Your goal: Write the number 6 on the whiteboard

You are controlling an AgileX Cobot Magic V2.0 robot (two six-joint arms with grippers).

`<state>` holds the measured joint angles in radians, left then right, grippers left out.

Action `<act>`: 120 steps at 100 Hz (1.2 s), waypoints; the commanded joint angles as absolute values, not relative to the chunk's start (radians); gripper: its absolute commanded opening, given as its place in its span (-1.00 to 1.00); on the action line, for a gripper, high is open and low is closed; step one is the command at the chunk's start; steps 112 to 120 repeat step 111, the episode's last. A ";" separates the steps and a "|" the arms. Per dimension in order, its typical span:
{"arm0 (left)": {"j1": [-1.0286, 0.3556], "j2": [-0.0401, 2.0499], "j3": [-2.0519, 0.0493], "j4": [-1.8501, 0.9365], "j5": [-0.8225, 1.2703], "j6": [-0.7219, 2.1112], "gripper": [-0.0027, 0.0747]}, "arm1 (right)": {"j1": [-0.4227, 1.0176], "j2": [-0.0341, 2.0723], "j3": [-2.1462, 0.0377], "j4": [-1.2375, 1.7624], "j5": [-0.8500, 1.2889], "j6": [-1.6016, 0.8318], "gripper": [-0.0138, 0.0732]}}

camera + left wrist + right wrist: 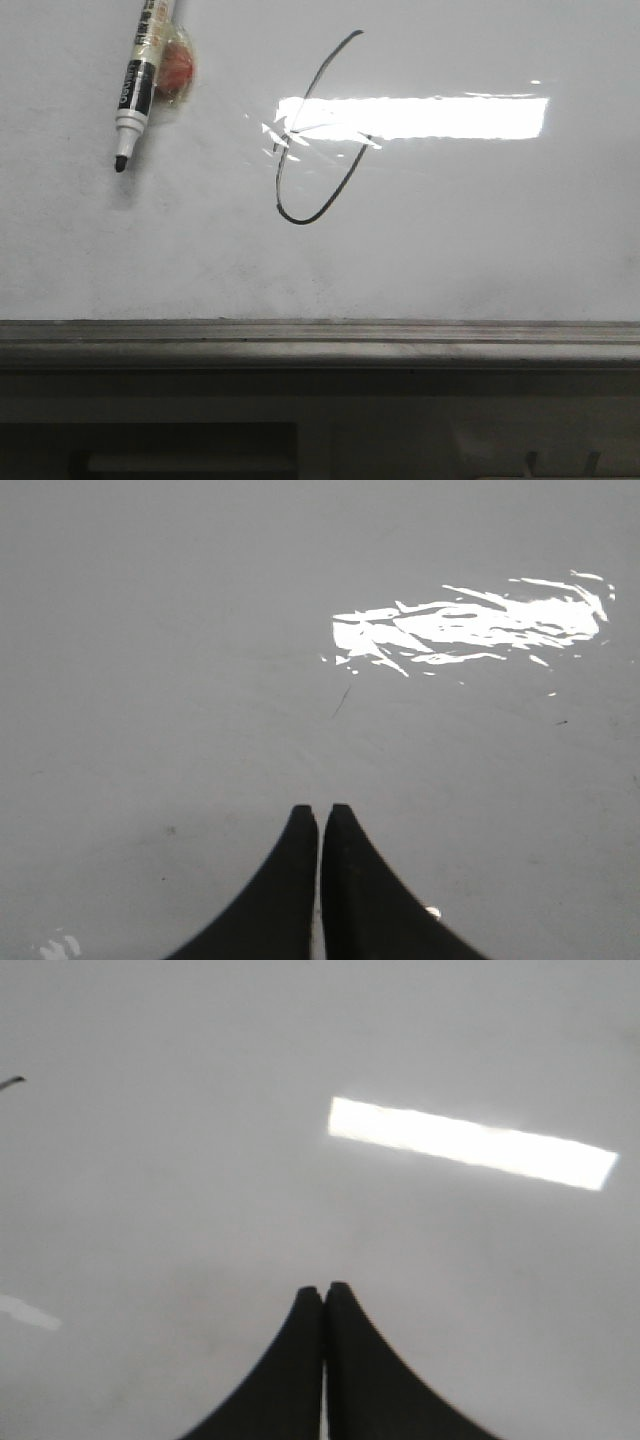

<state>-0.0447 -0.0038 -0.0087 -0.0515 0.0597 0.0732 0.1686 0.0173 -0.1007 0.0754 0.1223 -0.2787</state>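
Note:
The whiteboard fills the front view. The number 6 is drawn on it in thin black line: a slanted stem from the upper middle curves down into an oval loop, partly washed out by glare. Neither gripper shows in the front view. My left gripper is shut and empty over bare whiteboard. My right gripper is shut and empty over bare whiteboard. A short dark stroke shows at the edge of the right wrist view.
A black-tipped marker with tape and a red-orange lump on its barrel lies against the board at the upper left, tip down. A grey metal rail runs along the board's lower edge. Lamp glare crosses the board.

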 commanded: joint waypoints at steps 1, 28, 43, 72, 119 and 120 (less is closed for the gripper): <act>-0.048 -0.035 0.041 -0.059 -0.012 0.068 -0.98 | 0.129 0.015 -0.085 -0.036 0.000 -0.184 -0.83; -0.048 -0.035 0.041 -0.059 -0.012 0.068 -0.98 | 0.080 -0.030 0.032 -0.046 -0.027 -0.184 -0.83; -0.048 -0.035 0.041 -0.059 -0.012 0.068 -0.98 | 0.080 -0.030 0.034 -0.091 -0.017 -0.186 -0.83; -0.048 -0.035 0.041 -0.059 -0.012 0.068 -0.98 | 0.080 -0.030 0.032 -0.094 -0.024 -0.186 -0.83; -0.048 -0.035 0.041 -0.059 -0.012 0.068 -0.98 | 0.080 -0.030 0.032 -0.094 -0.024 -0.186 -0.83; -0.048 -0.035 0.041 -0.059 -0.012 0.068 -0.98 | 0.080 -0.030 0.032 -0.094 -0.024 -0.186 -0.83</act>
